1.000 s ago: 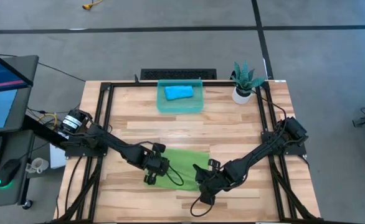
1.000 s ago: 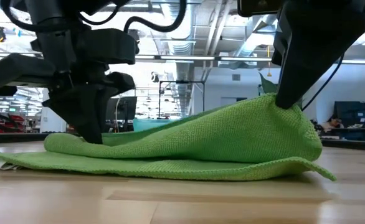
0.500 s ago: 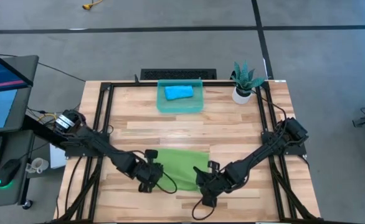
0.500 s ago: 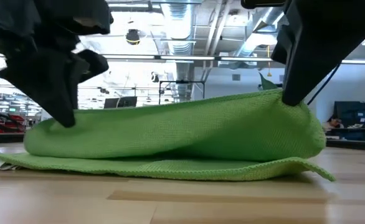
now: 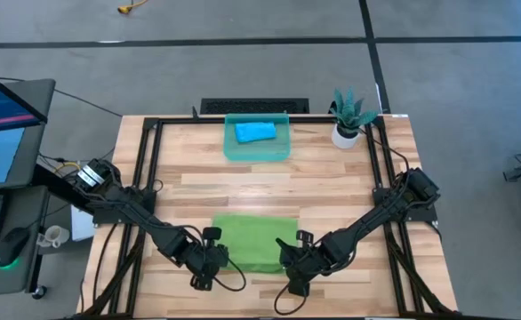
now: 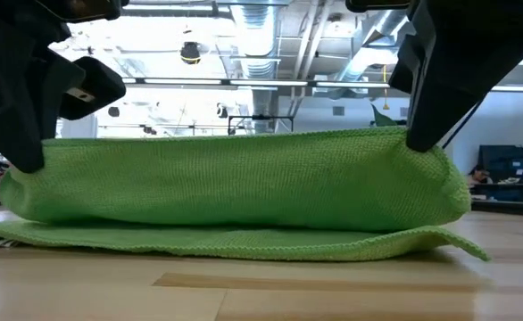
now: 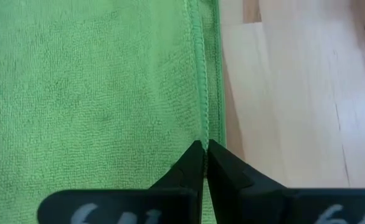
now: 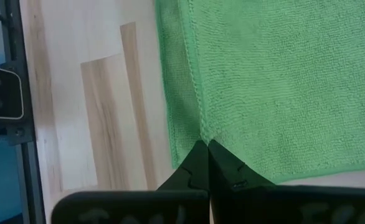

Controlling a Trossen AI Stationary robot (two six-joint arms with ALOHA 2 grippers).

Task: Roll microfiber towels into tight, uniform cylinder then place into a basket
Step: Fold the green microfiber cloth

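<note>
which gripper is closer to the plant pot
Right. The right gripper is shut on the green towel's right corner, diagonally below the pot; the left gripper holds the near left corner.

Bright even light, ceiling-lamp glare, sharp

You won't find any text you can read here. The only marks are pale, cut-off characters on the dark hand body at the bottom edge of the left wrist view, and similar ones in the right wrist view, both illegible.
</note>
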